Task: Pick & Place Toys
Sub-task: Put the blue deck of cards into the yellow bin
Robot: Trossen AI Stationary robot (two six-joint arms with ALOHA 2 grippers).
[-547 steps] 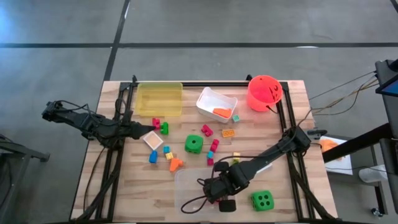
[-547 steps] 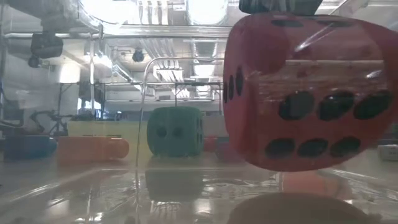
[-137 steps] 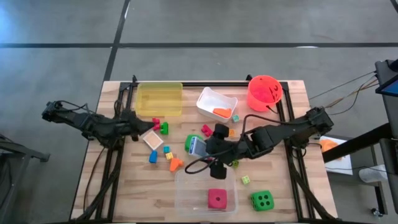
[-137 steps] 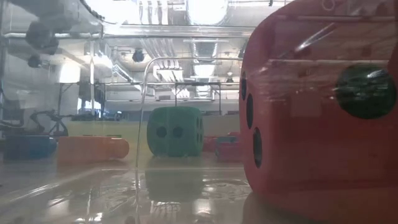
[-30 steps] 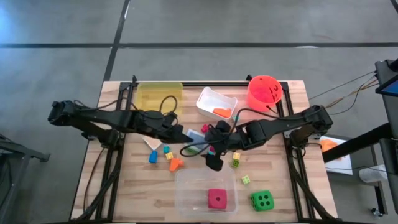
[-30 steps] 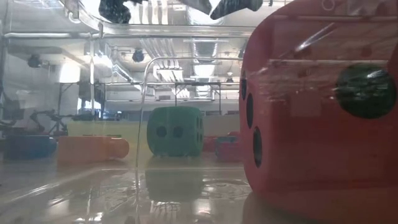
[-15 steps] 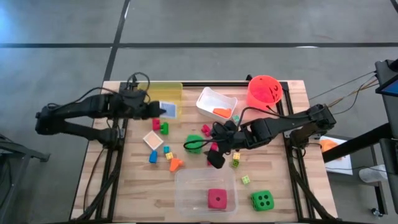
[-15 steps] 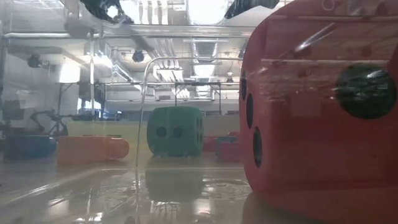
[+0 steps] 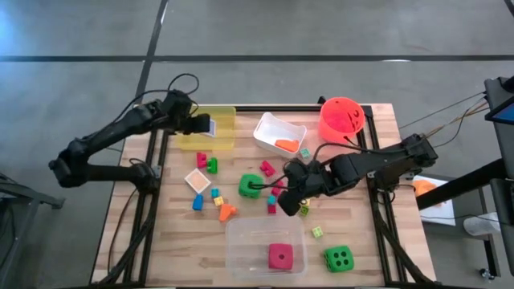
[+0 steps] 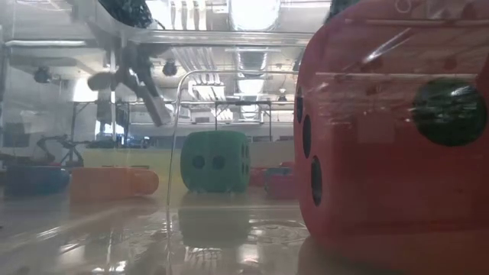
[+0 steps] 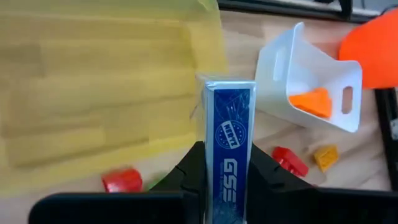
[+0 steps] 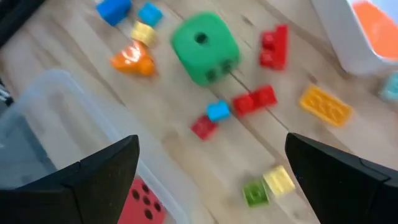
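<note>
My left gripper (image 9: 202,127) is shut on a blue square tile (image 11: 229,143) above the near right part of the yellow tub (image 9: 186,135). My right gripper (image 9: 283,196) hangs open over the table's middle, just right of a green die (image 9: 250,186), with nothing between its fingers. Small bright blocks (image 9: 210,197) lie scattered on the wood around it. A beige tile (image 9: 197,180) lies flat at the left. A pink die (image 9: 279,257) sits on the floor of the clear tub (image 9: 241,241). Another green die (image 9: 338,259) rests on the table at the near right. My left gripper pinches the blue tile by its two flat faces (image 11: 229,171) between its two fingers (image 11: 191,168). The tile stands edge-on in the hold and sticks out ahead of the fingertips. The fingers come from the table's left, slanting down. The tile is lifted clear, above the yellow tub.
A white tub (image 9: 265,128) holding an orange piece and an orange bucket (image 9: 341,119) stand at the far right. The clear tub fills the near middle. In the low view the pink die (image 10: 390,130) blocks the right half.
My left gripper has carried the blue tile from the table's middle toward the far left, to above the yellow tub, staying shut on it. My right gripper has drawn back a little toward the right edge, uncovering the green die, and has opened.
</note>
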